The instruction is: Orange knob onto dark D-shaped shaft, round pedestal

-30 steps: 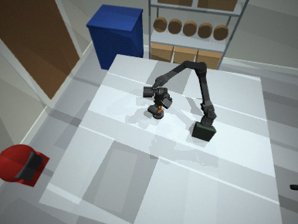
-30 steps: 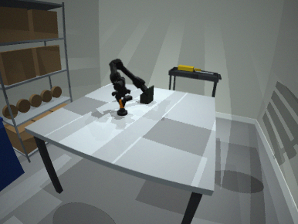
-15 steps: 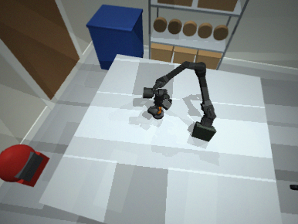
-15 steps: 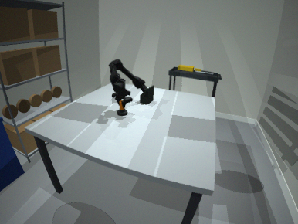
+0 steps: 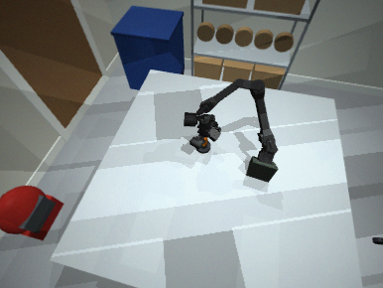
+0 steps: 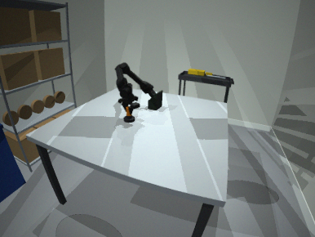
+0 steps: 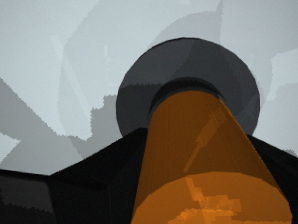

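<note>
The orange knob (image 5: 205, 139) (image 6: 128, 110) (image 7: 200, 163) stands upright over the dark round pedestal (image 5: 194, 147) (image 6: 130, 119) (image 7: 136, 92) near the middle of the white table (image 5: 278, 218) (image 6: 163, 151). In the wrist view the knob's far end meets the top of the pedestal, and its near end shows a plain orange face. The shaft is hidden inside the knob. My gripper (image 5: 204, 137) (image 6: 128, 107) (image 7: 192, 140) comes down from above, with its black fingers on both sides of the knob, shut on it.
The arm's base (image 5: 261, 169) (image 6: 155, 100) stands on the table to the right of the pedestal. A blue bin (image 5: 149, 45) and a shelf (image 5: 243, 35) with boxes stand behind the table. A red object (image 5: 25, 211) lies on the floor. A small side table (image 6: 204, 77) stands apart.
</note>
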`<state>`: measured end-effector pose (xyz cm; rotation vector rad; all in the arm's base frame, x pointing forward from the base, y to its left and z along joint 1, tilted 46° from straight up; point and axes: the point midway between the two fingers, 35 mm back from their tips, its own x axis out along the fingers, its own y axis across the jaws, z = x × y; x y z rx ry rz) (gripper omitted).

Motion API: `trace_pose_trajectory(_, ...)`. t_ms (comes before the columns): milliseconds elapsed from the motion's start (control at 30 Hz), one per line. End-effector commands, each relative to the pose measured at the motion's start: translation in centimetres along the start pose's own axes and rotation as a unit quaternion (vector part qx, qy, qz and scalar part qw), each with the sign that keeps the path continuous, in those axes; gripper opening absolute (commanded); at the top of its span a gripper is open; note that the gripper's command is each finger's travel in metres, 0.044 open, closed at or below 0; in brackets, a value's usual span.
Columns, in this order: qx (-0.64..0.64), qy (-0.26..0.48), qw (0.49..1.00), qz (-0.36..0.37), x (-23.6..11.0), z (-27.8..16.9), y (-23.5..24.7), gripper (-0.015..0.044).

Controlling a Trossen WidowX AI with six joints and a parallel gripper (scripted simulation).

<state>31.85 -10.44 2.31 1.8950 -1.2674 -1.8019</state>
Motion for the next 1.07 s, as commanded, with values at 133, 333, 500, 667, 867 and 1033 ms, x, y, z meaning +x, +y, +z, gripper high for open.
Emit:
trace_pose_trajectory(133, 0.0, 0.0, 1.0, 0.0, -0.1, 0.0, 0.0, 0.0367)
trace_pose_trajectory(333, 0.0, 0.0, 1.0, 0.0, -0.1, 0.0, 0.0, 0.044)
trace_pose_trajectory(500, 0.001, 0.001, 1.0, -0.001, -0.3, 0.0, -0.1, 0.044)
trace_pose_trajectory(667, 0.005, 0.001, 1.0, -0.006, -7.3, -0.2, -0.4, 0.044)
trace_pose_trajectory(867, -0.001, 0.0, 1.0, -0.002, -9.6, -0.2, -0.3, 0.044)
trace_pose_trajectory(1033, -0.001, 0.0, 1.0, -0.002, -9.6, -0.2, -0.3, 0.044)
